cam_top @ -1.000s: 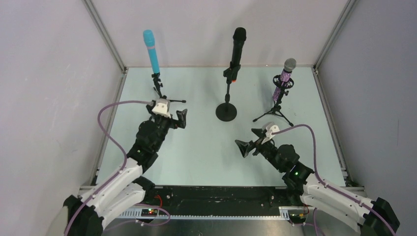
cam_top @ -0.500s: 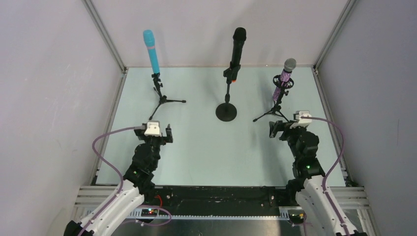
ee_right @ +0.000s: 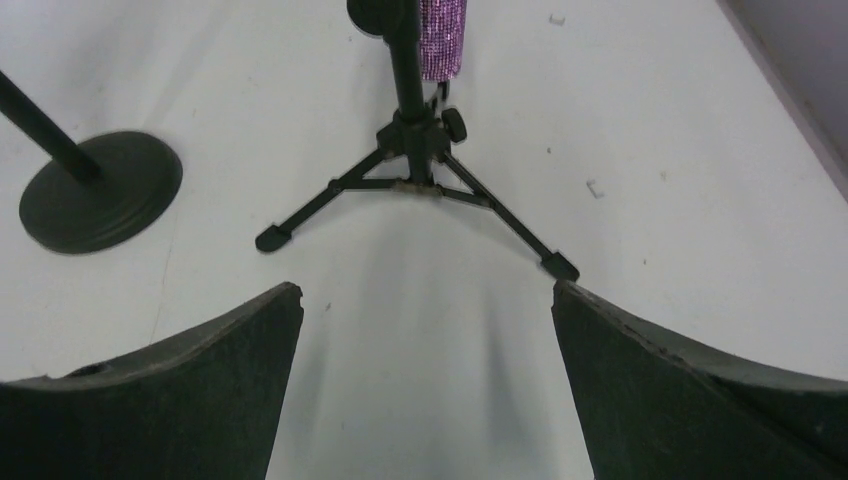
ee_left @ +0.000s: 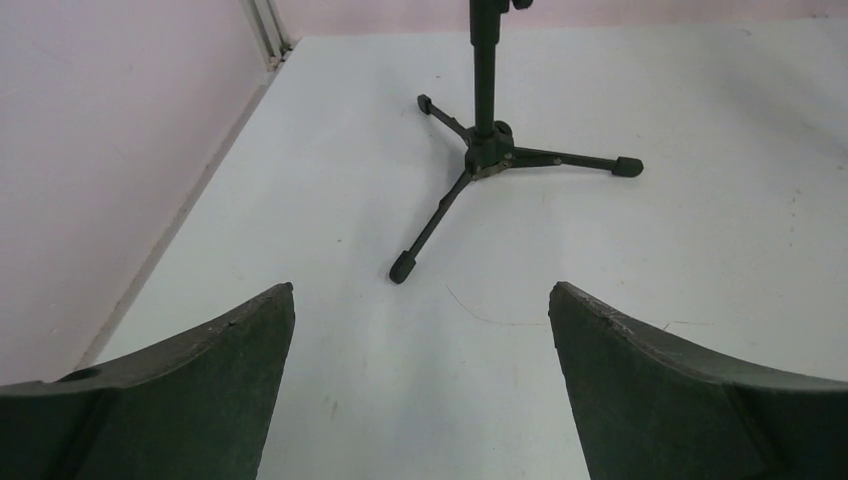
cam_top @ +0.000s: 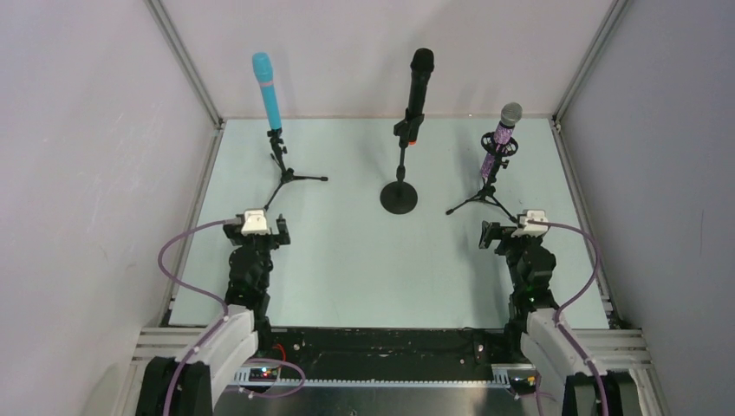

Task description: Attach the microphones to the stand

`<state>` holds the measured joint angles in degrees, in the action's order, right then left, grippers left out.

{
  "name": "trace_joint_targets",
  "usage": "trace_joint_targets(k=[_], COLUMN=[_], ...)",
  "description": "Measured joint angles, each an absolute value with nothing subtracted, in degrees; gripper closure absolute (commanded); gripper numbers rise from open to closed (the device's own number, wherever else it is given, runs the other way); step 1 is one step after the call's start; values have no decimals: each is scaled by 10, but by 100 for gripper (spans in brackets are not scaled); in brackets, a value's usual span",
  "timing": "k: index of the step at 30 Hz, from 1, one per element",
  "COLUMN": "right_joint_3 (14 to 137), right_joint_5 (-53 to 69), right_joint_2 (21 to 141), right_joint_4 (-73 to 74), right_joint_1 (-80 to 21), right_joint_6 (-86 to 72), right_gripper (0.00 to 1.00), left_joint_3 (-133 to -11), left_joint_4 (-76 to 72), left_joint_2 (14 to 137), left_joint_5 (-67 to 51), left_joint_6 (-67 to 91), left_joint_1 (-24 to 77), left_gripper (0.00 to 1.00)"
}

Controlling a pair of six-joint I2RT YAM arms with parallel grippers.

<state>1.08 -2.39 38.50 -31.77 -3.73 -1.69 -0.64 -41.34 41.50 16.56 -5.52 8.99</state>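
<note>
Three microphones stand upright in stands at the back of the table. The light blue one [cam_top: 268,91] sits on a tripod stand [cam_top: 284,169]. The black one with an orange end [cam_top: 417,87] is clipped to a round-base stand [cam_top: 399,198]. The purple glitter one [cam_top: 500,139] rests in another tripod stand [cam_top: 487,195]. My left gripper [cam_top: 256,234] is open and empty, a short way in front of the left tripod [ee_left: 487,150]. My right gripper [cam_top: 517,236] is open and empty, just in front of the right tripod [ee_right: 410,150].
A metal frame and pale walls enclose the pale green table [cam_top: 364,277] on three sides. The round base [ee_right: 100,190] lies left of the right tripod. A tripod foot [ee_right: 562,267] sits close to my right gripper's right finger. The left wall [ee_left: 100,150] runs beside my left gripper.
Both arms have moved apart toward the sides and straightened to face the back. Both grippers stayed open and empty; the microphones have not moved.
</note>
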Motion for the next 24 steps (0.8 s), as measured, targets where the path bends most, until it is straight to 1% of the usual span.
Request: trace_joint_targets(k=[5, 8, 12, 14, 16, 20, 24], right_joint_3=[11, 11, 11, 13, 14, 29, 55], right_joint_5=[-29, -34, -36, -36, -40, -51, -63], right_joint_2=[506, 569, 650, 715, 768, 774, 771], right_joint_4=[-461, -521, -596, -649, -685, -679, -675], right_joint_1=[-36, -33, -22, -17, -17, -20, -23], right_joint_6=[-13, -13, -14, -15, -15, -15, -15], right_gripper=[1, 1, 0, 0, 1, 1, 1], left_joint_3=[-6, -6, -8, -8, -8, -9, -16], left_joint_4=[-504, -560, -641, -677, -694, -728, -731], left_joint_2=[510, 568, 667, 708, 722, 723, 724], left_joint_5=[126, 113, 112, 114, 118, 121, 129], left_joint_6=[-56, -60, -60, -60, -59, -58, -57], left_joint_1=[67, 59, 43, 40, 40, 40, 39], left_gripper=[0, 0, 0, 0, 0, 0, 0])
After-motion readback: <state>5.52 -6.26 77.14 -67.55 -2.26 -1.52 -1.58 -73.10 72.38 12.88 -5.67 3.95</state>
